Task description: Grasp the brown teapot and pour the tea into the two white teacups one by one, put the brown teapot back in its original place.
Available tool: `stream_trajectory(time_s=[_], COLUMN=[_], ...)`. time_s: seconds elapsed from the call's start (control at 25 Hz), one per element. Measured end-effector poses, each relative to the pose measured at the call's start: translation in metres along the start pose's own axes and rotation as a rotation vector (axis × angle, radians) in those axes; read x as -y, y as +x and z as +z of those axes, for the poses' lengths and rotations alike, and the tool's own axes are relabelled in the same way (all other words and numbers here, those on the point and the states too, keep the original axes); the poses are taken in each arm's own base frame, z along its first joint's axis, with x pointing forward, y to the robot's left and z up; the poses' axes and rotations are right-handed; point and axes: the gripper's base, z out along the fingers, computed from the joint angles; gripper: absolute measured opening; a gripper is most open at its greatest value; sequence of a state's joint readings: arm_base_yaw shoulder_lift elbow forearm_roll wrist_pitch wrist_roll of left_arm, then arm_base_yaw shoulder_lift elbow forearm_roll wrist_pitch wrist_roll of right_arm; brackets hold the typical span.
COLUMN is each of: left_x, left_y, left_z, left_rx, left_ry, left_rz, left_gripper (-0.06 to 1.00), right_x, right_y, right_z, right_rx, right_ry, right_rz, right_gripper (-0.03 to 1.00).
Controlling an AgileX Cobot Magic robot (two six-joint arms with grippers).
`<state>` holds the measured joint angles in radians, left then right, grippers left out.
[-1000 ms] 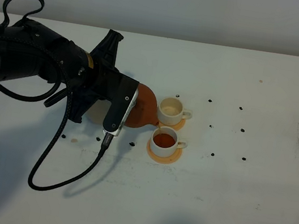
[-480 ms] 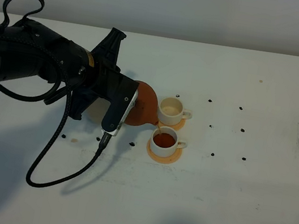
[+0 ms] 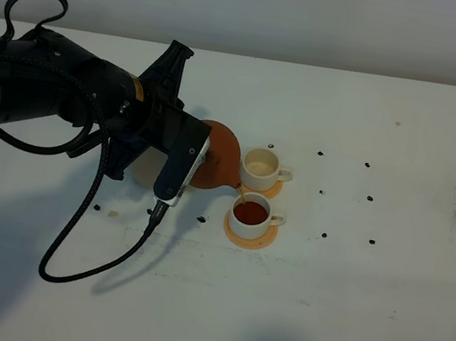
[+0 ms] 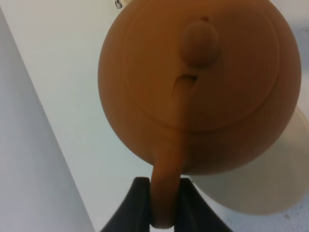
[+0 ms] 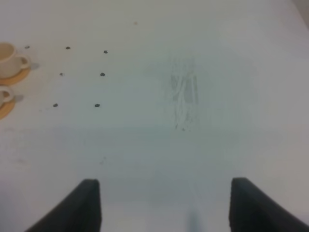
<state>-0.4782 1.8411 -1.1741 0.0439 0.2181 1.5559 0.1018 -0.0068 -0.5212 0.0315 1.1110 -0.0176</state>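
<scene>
The brown teapot (image 3: 220, 157) hangs just left of the two white teacups, its spout toward the near one. In the left wrist view my left gripper (image 4: 163, 210) is shut on the loop handle of the teapot (image 4: 203, 82), whose knobbed lid faces the camera. The near teacup (image 3: 251, 215) holds brown tea. The far teacup (image 3: 260, 169) looks pale inside. Part of the cream saucer (image 4: 270, 188) shows beneath the pot. My right gripper (image 5: 164, 208) is open over bare table, with both teacups (image 5: 8, 59) far off at the edge of its view.
Each cup stands on an orange coaster (image 3: 250, 234). The bulky left arm (image 3: 65, 95) and its looping black cable (image 3: 76, 241) cover the table's left part. Small black marks (image 3: 325, 235) dot the white table around the cups.
The left arm has moved only slightly with the teapot, keeping the spout toward the near cup. The cable has shifted with it.
</scene>
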Motion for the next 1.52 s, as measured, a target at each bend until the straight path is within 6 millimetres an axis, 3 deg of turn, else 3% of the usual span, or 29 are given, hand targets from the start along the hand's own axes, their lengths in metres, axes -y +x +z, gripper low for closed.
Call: stream_trajectory(time_s=[1.52], left_x=[-0.0021], left_y=[-0.0042], left_z=[-0.0001], left_rx=[0.007], left_ry=[-0.022], left_rz=[0.034], left_gripper=[0.09], right_x=[0.0000], right_y=[0.0000], right_z=[0.0000], right_rx=[0.000], right_ry=[0.000], right_rz=[0.000], right_gripper=[0.54])
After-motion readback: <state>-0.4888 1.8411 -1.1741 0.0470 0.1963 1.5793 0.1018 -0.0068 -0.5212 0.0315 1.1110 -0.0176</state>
